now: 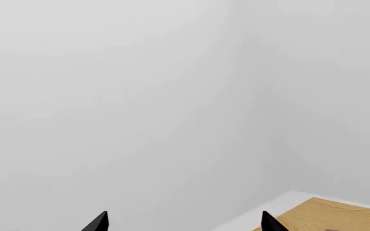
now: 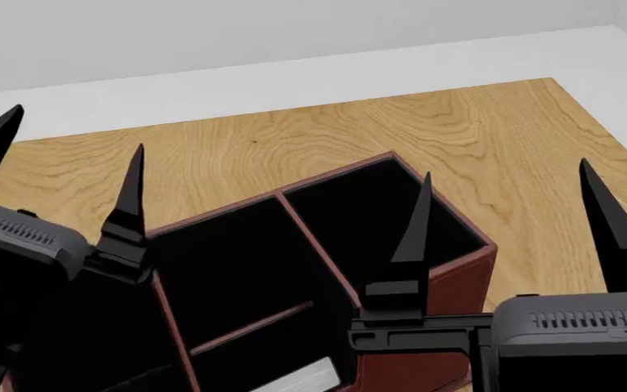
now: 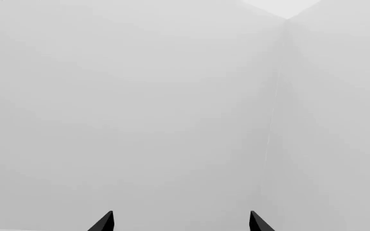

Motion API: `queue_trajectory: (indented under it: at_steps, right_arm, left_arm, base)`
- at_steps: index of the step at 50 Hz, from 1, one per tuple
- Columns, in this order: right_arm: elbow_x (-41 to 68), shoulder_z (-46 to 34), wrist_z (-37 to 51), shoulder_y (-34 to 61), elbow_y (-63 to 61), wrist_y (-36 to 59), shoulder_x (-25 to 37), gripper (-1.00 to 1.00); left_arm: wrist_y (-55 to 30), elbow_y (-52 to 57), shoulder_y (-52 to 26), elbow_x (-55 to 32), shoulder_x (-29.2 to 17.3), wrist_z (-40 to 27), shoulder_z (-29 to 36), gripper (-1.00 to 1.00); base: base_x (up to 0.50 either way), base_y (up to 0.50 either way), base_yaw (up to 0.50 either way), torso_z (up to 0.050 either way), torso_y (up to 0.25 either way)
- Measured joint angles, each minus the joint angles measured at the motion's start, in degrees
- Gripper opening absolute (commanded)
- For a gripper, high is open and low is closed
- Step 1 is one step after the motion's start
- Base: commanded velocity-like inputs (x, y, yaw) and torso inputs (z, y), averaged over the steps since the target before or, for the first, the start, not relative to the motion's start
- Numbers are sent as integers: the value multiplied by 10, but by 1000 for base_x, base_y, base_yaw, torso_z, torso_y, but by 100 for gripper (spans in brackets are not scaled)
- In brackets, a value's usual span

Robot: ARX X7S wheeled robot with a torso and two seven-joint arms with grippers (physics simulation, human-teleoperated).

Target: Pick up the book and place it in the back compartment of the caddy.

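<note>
The caddy (image 2: 460, 282), a dark red-brown box with black cells and thin dividers, fills the lower middle of the head view. My left gripper (image 2: 79, 126) is raised over its left side, open and empty. Above the caddy's right cell my right gripper (image 2: 506, 167) is open too, holding nothing. A white strip (image 2: 297, 377) shows at the bottom edge in a near cell. It could be the book's page edge, but I cannot tell. Both wrist views show only the fingertips of the left gripper (image 1: 184, 214) and right gripper (image 3: 180, 214), wide apart against pale walls.
The caddy stands on a light wooden table (image 2: 291, 139) whose far edge meets a white floor and wall. A corner of the table (image 1: 329, 214) shows in the left wrist view.
</note>
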Motion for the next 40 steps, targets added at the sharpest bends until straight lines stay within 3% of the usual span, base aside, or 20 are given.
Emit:
queue_trajectory:
  at_steps: [40]
  right_arm:
    - [5, -3, 3, 1, 3, -6, 4, 100]
  left_arm:
    - [28, 79, 76, -21, -50, -48, -50, 100]
  base:
    - [0, 0, 0, 0, 0]
